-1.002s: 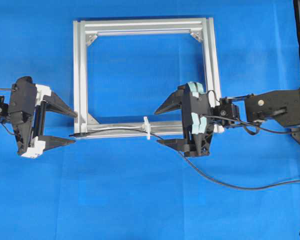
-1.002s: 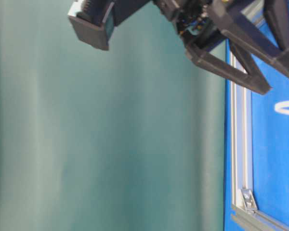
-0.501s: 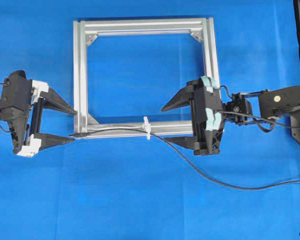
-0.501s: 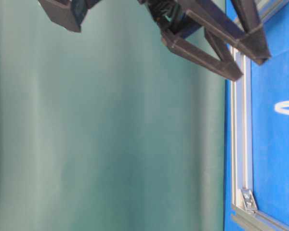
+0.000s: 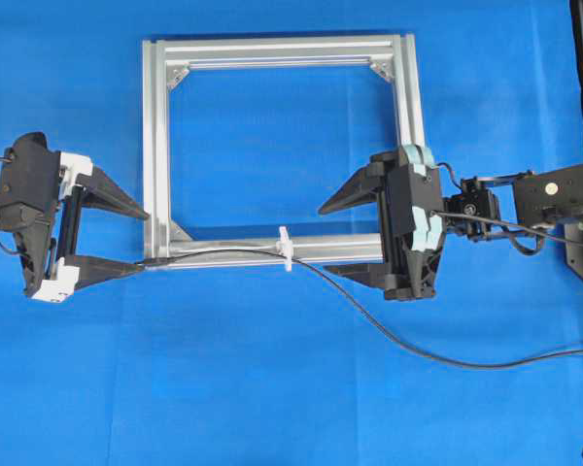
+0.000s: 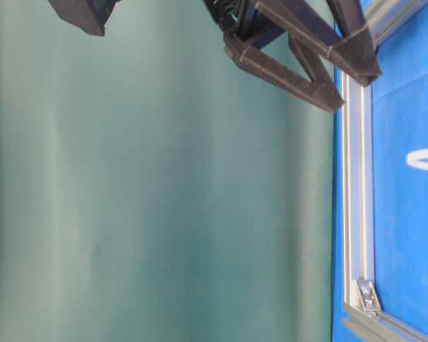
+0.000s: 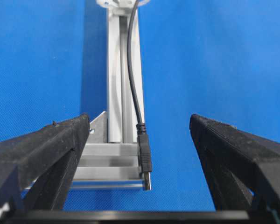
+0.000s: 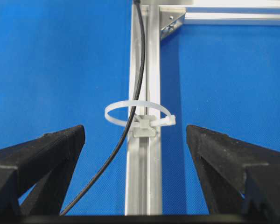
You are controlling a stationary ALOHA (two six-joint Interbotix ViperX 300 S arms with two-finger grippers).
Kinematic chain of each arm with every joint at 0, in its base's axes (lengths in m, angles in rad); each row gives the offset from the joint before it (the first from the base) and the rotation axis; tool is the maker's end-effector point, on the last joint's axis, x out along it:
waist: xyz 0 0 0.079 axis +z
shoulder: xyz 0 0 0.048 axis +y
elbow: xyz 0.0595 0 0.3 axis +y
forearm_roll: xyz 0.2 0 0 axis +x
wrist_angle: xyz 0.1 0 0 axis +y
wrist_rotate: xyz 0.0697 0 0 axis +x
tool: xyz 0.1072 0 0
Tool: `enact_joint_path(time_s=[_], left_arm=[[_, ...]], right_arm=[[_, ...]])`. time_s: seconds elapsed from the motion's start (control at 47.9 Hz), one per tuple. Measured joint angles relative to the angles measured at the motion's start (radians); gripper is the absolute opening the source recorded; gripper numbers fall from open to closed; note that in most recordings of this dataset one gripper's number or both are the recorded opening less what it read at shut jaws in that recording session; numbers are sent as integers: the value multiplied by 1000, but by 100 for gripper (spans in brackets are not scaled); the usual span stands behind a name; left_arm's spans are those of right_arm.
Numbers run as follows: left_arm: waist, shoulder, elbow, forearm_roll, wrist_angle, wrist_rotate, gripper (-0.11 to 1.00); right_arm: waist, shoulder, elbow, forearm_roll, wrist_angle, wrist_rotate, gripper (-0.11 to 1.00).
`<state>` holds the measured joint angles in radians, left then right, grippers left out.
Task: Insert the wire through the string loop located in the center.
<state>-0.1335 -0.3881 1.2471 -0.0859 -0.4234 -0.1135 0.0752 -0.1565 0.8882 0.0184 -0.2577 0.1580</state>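
The wire (image 5: 389, 330), thin and black, passes through the string loop (image 8: 137, 112) and lies along the frame (image 5: 155, 146) lower bar; its metal-tipped plug (image 7: 145, 163) rests at the left corner. Overhead, loop detail is indistinct. Left gripper (image 5: 126, 238) and right gripper (image 5: 335, 238): jaws spread, holding nothing

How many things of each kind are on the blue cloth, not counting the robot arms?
Square silver aluminium frame: 1
Long thin black wire with a small dark plug: 1
Small white string loop on the frame's near bar: 1
Total: 3
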Motion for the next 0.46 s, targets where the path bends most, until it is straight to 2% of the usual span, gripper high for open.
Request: enact_joint_path(time_s=[0.459], left_arm=[[2,0,0,0,6,0,90]], right_arm=[[0,2,0,-2,-2,0,96]])
